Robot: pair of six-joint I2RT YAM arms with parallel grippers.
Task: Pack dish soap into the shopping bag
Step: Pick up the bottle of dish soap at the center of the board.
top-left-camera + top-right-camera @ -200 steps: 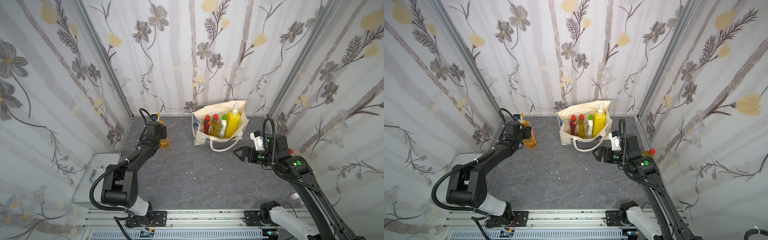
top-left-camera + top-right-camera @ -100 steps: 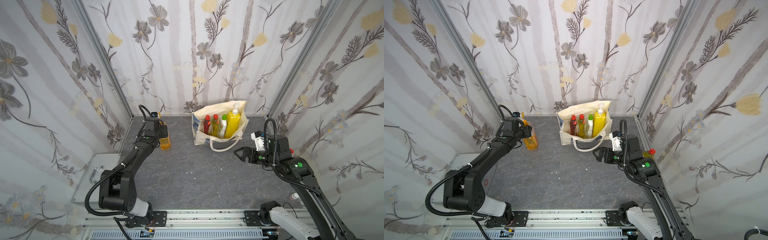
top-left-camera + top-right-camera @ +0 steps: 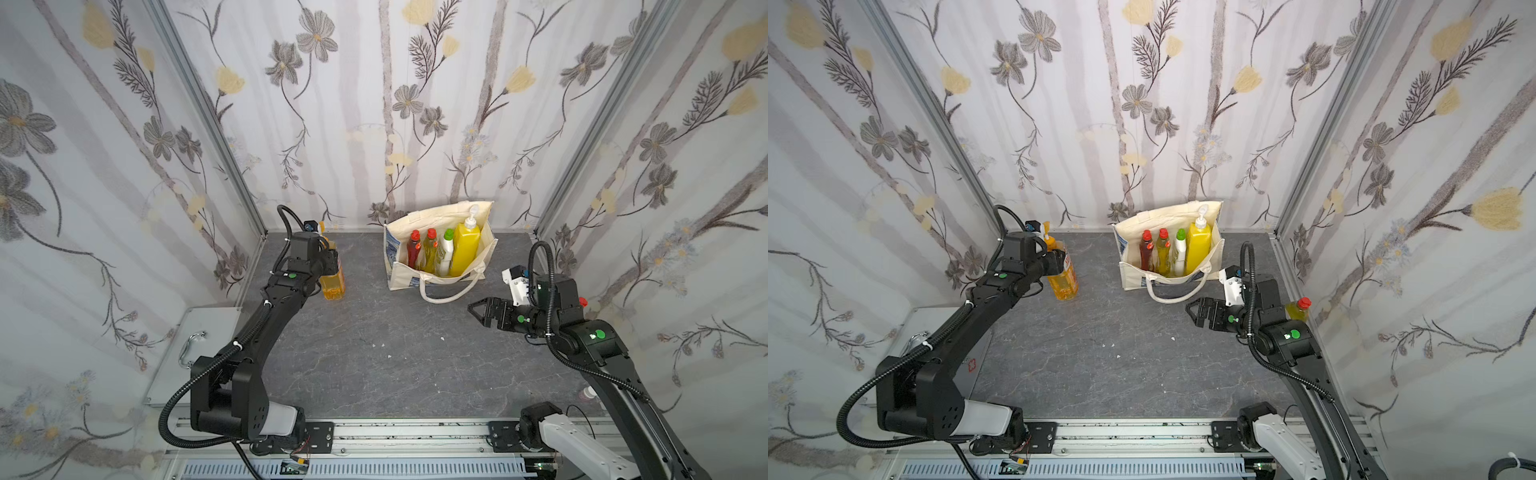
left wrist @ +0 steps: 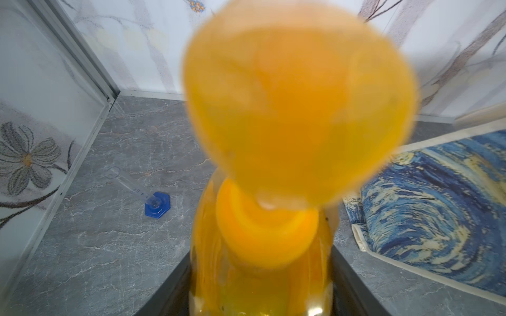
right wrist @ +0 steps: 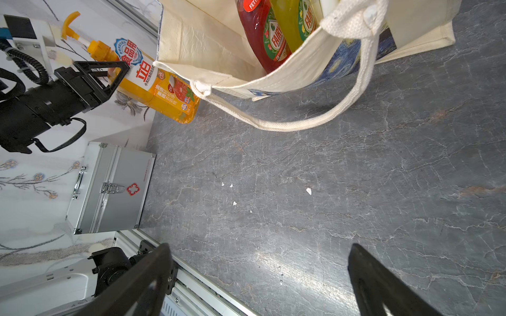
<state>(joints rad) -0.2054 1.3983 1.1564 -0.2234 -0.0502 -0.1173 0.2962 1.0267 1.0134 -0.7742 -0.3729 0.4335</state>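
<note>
over at the back of the desk [image 3: 374, 365] sits the shopping bag [image 3: 405, 277], mouth open, front handle [image 3: 449, 296] flopped onto the grey top. the left end effector [image 3: 330, 261] is clamped across the upper part of the orange pump bottle [image 3: 1065, 282], which stands roughly upright well off to the bag's side, near the corner. can't tell whether its base is off the desk. the right end effector [image 3: 478, 316] hangs spread wide with nothing in it, just in front of that handle.

imo the trick is height first. get the base above the rim before going sideways, then lower into the free gap at the blue-print end beside the red bottle [image 3: 413, 253]. canvas is soft, so clipping the wall would probably fold it.

count, big to small:
- one bag
- one silver first-aid case [image 5: 109, 188] on the desk
- two pump bottles: the orange one gripped, the yellow pump bottle [image 3: 465, 249] bagged
- four slimmer ones: red, yellow-green bottle [image 3: 430, 253] and white green-capped bottle [image 3: 446, 249] in the bag, plus a stray yellow-green bottle [image 3: 1298, 311] behind the right arm
- one little clear tube [image 4: 157, 208] on a blue base
</note>
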